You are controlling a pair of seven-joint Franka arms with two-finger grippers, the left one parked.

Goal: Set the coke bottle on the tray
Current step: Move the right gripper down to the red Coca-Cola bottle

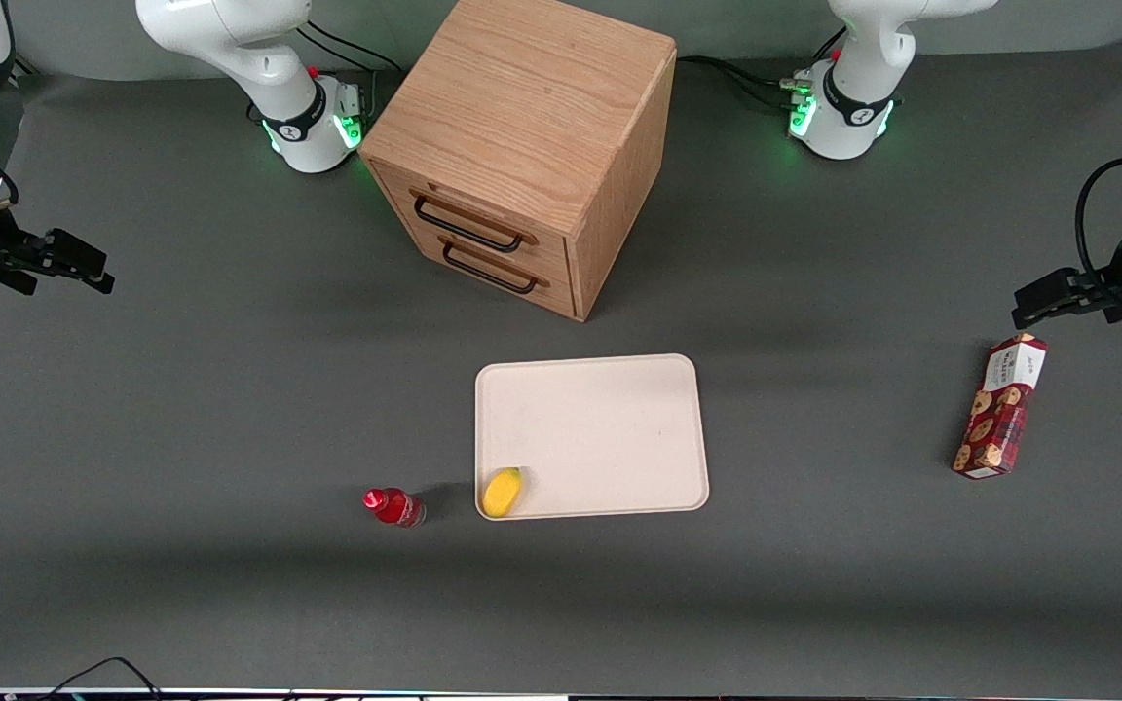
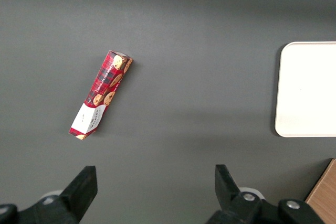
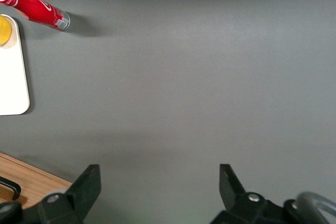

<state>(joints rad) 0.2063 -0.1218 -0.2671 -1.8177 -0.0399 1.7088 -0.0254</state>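
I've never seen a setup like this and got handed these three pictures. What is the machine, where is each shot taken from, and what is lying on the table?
Two white robot arms stand at a grey table. One picture faces them from the front; the others look down from cameras on each arm's wrist. The working arm's gripper hangs open, holding nothing, at its end of the table. The coke bottle stands on the table beside the tray, not on it. A yellow fruit lies in the tray's corner. A wooden drawer cabinet and a cookie box are also there.
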